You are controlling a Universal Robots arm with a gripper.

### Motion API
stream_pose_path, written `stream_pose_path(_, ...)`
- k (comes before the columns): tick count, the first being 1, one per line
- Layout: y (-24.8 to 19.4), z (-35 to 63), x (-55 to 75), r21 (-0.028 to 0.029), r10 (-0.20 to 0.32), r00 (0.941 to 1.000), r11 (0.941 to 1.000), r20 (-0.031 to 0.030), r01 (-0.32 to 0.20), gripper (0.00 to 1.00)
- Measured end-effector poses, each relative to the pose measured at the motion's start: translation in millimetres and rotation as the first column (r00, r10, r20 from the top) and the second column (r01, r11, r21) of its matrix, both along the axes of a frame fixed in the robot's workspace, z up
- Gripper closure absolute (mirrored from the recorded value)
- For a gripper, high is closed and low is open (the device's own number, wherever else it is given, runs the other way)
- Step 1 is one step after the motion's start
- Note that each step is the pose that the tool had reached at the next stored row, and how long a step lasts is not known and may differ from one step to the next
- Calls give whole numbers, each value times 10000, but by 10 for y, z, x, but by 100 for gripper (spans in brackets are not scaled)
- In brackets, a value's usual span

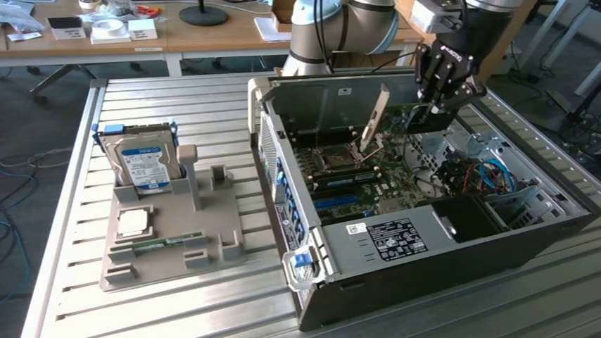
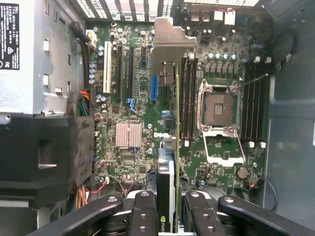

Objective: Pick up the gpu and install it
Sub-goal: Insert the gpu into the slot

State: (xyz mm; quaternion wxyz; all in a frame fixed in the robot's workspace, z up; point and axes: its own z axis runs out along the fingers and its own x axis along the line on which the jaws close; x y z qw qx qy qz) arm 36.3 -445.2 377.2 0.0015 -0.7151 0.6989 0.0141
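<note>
Wrist view: gripper (image 2: 170,209) pinches gpu (image 2: 166,172) across its faces, card edge-on above motherboard (image 2: 129,135) inside open case (image 1: 423,282). Card looks light, stiff, fragile: best gripped mid-board, clear of slot contacts and bracket.

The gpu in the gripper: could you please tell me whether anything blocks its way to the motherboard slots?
Nothing visible does. The thin dark card with a pale metal bracket hangs in the gripper above the green motherboard, and the long black slots beside it lie bare.
</note>
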Motion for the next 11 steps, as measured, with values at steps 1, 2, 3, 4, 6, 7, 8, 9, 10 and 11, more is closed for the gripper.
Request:
stream_pose_path(1,0,-13,-11,2,13,10000,10000,17,-13,73)
stream_pose_path(2,0,-25,-21,1,26,10000,10000,35,-26,73)
stream_pose_path(3,0,-37,-32,1,41,10000,10000,52,-41,73)
stream_pose_path(4,0,-49,-43,1,54,10000,10000,70,-54,73)
stream_pose_path(6,0,-74,-65,1,80,9999,10000,112,-80,73)
stream_pose_path(7,0,-85,-74,0,87,9999,10000,126,-87,73)
stream_pose_path(8,0,-92,-75,-1,89,9999,10000,128,-89,73)
stream_pose_path(9,0,-93,-75,-3,89,9999,10000,128,-89,73)
stream_pose_path(10,0,-92,-75,-3,90,9999,10000,128,-89,73)
stream_pose_path(11,0,-93,-75,-3,90,9999,10000,128,-90,73)
